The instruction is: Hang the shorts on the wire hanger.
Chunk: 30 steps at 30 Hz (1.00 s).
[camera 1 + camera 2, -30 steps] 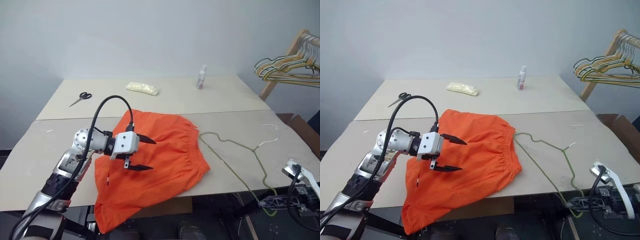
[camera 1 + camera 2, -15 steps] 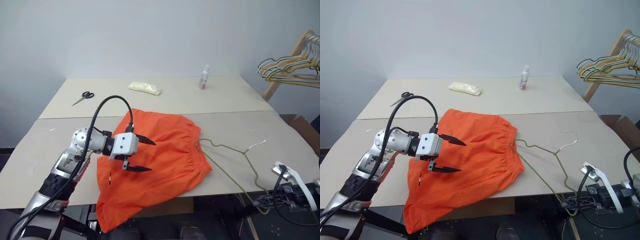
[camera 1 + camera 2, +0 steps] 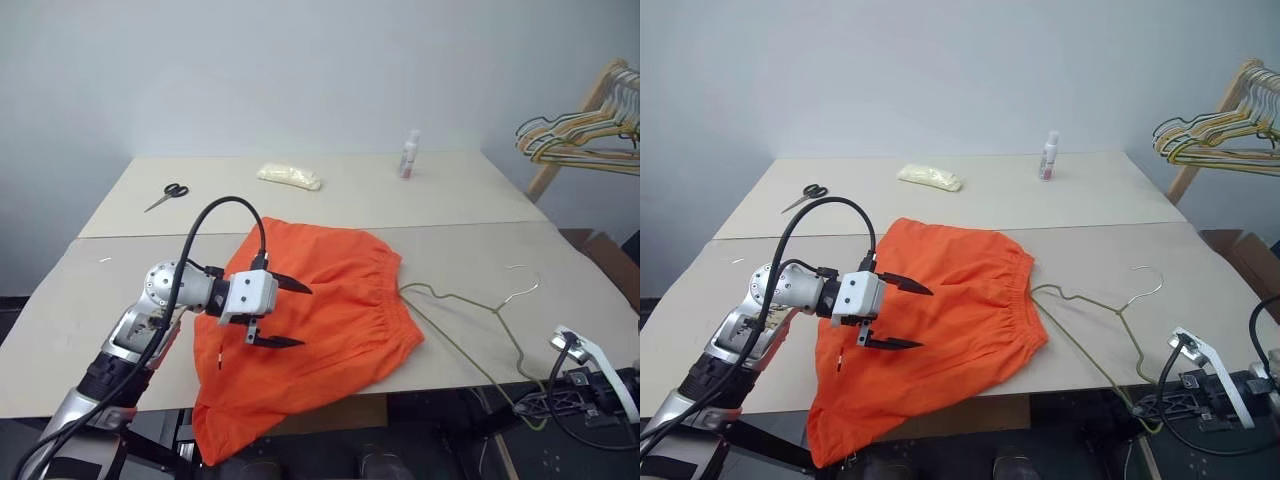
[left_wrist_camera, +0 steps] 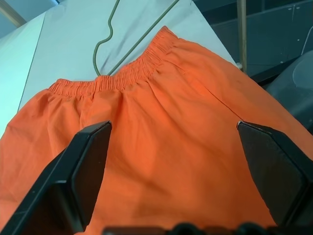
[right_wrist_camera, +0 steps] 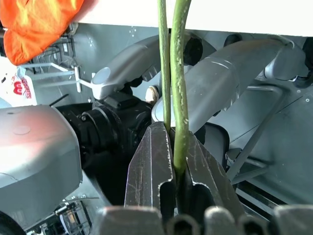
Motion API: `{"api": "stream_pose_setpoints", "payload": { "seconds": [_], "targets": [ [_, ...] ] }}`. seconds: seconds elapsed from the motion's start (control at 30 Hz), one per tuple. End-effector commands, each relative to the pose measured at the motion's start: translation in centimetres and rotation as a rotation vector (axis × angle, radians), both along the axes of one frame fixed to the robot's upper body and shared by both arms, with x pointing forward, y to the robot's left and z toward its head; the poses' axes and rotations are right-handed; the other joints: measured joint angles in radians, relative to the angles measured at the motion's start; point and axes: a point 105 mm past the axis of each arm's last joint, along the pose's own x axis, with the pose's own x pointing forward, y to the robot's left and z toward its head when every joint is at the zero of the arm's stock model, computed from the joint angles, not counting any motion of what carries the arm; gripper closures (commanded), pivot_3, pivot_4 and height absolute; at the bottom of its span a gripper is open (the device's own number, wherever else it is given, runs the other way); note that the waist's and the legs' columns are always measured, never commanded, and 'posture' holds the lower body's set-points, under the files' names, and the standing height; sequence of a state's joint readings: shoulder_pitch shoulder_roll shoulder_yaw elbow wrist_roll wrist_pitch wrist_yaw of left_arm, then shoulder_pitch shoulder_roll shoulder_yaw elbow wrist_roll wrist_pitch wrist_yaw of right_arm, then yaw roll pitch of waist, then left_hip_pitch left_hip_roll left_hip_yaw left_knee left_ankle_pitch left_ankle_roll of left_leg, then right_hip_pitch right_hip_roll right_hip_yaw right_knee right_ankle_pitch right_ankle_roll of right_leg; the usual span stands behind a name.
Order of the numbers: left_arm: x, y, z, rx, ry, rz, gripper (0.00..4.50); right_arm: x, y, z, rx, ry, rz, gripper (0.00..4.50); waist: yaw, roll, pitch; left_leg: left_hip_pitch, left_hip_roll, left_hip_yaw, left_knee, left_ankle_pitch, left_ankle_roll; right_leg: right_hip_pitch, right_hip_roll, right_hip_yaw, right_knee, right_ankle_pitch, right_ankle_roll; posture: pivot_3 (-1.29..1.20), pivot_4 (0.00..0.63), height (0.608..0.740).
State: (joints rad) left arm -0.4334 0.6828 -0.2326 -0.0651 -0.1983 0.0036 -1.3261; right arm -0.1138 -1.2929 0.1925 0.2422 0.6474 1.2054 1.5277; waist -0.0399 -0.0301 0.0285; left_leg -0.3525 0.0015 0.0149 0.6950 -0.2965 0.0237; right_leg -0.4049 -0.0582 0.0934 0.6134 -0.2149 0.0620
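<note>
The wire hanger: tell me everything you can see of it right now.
The wire hanger is one thin grey-olive wire bent into a triangle with a curved hook. It lies across the near right part of the table, hook toward the far right, one corner beside the waistband of the orange shorts. Its near corner hangs past the table's front edge, where the right gripper is shut on two strands of it.
</note>
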Motion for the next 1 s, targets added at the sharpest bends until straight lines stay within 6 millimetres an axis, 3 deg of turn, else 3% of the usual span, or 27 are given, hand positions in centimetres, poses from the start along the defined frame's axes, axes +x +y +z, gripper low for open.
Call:
{"api": "stream_pose_setpoints", "payload": {
  "seconds": [0.03, 0.63, 1.0],
  "targets": [
    [0.2, -0.3, 1.3, -0.020, -0.047, -0.009, 0.06, 0.7, 0.5, 0.9, 0.034, -0.035, 0.037, 4.50, 0.000, 0.000, 0.000, 0.000, 0.000, 0.000, 0.000, 0.000, 0.000, 0.000, 0.000, 0.000, 0.000, 0.000, 0.000, -0.02, 0.000, 0.740],
    [0.0, -0.3, 0.5, -0.015, -0.066, 0.033, 0.06, 6.3, 2.2, 0.6, 0.111, -0.057, 0.008, 4.50, 0.006, 0.001, 0.000, 0.000, 0.000, 0.000, 0.000, 0.000, 0.000, 0.000, 0.000, 0.000, 0.000, 0.003, -0.005, 0.04, 0.000, 0.740],
    [-0.1, -1.1, 0.1, -0.024, -0.083, 0.049, 0.06, 8.3, 3.7, 0.0, 0.124, -0.068, 0.045, 4.50, 0.030, 0.001, -0.001, 0.000, -0.001, 0.000, 0.001, 0.000, 0.000, 0.000, -0.001, 0.000, 0.000, 0.003, -0.005, 0.06, 0.000, 0.740]
  ]
}}
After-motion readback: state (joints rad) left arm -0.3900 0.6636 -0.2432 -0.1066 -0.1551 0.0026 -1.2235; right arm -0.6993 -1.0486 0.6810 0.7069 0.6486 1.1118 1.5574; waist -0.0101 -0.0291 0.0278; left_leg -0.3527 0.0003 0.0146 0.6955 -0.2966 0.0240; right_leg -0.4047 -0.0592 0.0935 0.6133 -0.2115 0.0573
